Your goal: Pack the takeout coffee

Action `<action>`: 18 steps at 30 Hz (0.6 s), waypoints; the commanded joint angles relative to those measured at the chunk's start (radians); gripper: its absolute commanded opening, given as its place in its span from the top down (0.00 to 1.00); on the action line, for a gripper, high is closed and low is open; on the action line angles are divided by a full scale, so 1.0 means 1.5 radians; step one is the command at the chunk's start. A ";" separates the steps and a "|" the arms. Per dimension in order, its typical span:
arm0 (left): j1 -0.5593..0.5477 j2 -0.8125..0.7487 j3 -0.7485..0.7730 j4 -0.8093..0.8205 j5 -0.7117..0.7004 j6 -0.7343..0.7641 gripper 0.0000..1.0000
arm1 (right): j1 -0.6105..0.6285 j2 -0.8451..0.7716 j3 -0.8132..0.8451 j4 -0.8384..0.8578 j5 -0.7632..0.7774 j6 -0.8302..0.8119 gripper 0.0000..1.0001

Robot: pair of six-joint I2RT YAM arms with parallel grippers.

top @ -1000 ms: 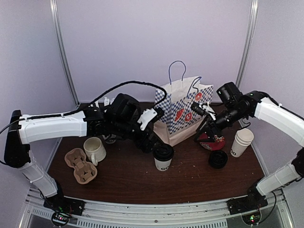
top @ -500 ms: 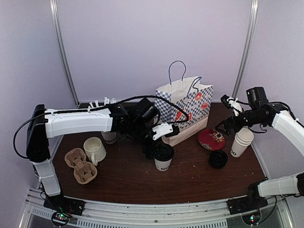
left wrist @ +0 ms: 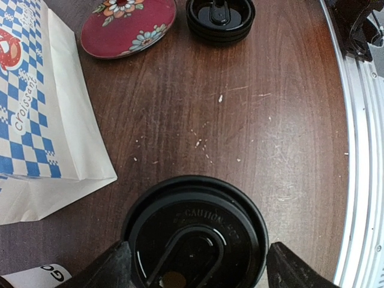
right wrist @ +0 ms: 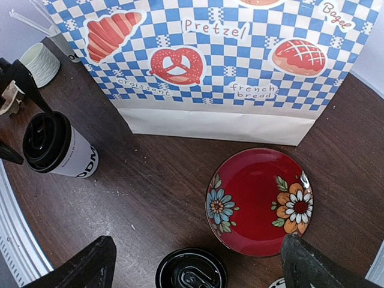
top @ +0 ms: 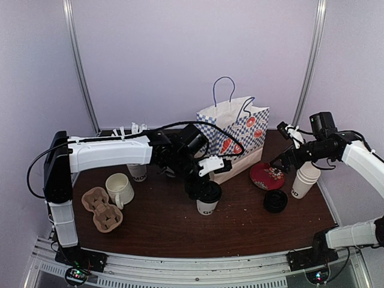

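The left gripper (left wrist: 192, 267) has come down over the lidded coffee cup (top: 207, 198), at six o'clock of the paper bag (top: 231, 129). Its jaws are apart, flanking the lid, so a pickup looks near. At three o'clock, the right gripper (top: 282, 159) has backed off, spread wide and empty.

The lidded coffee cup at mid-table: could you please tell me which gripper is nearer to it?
Left. The left gripper is right over the coffee cup, fingers flanking its lid; the right gripper hangs well away on the right side, near the red plate.
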 commanded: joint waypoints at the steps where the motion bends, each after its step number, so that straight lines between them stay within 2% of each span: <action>1: 0.001 -0.001 0.014 -0.017 0.030 -0.005 0.19 | -0.004 0.004 0.001 0.006 -0.022 -0.006 0.01; 7: 0.000 -0.036 -0.012 0.026 0.025 -0.006 0.15 | -0.004 0.010 0.001 0.004 -0.028 -0.008 0.01; 11: 0.001 -0.023 -0.024 0.029 0.000 0.006 0.12 | -0.004 0.015 0.001 0.003 -0.034 -0.009 0.01; 13: 0.001 -0.013 -0.024 0.024 -0.007 0.008 0.03 | -0.004 0.018 0.002 0.001 -0.039 -0.010 0.00; 18: 0.002 -0.008 -0.027 0.021 0.000 -0.002 0.04 | -0.004 0.022 0.002 -0.001 -0.040 -0.016 0.00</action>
